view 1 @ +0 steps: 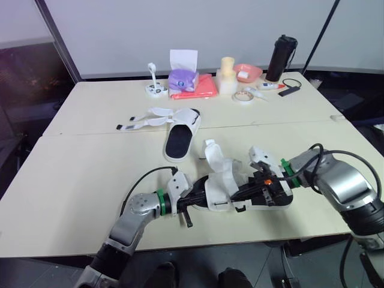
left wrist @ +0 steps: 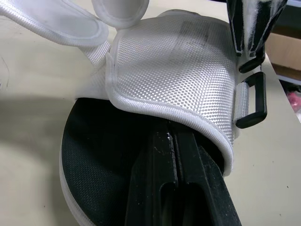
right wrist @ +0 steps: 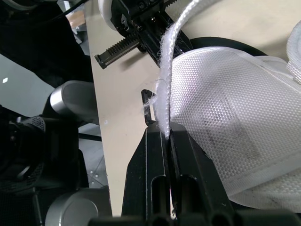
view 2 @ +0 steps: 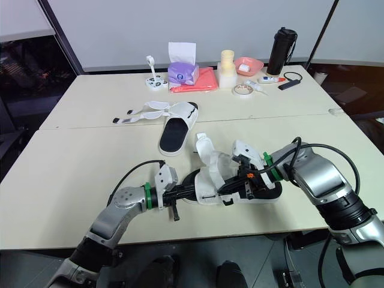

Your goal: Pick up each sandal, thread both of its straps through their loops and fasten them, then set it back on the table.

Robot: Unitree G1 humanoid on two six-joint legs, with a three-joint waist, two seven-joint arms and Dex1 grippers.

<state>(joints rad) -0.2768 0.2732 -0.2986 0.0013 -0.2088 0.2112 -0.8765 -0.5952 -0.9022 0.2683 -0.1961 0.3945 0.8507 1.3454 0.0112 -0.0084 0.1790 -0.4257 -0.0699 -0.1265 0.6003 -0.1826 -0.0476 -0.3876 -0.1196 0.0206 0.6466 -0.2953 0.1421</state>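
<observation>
White mesh sandal [view 1: 222,183] lies near the front edge of the tabletop [view 1: 78,174] between your arms, your left gripper [left wrist: 171,136] with jaws pressed together under its flap [left wrist: 178,70] on the black insole [left wrist: 103,155], your right gripper [right wrist: 167,134] pinching its fuzzy strap [right wrist: 176,47].

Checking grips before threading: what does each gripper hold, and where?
Left gripper: nothing, its shut jaws under the near sandal's white flap. Right gripper: that sandal's white strap, pinched at its edge.
</observation>
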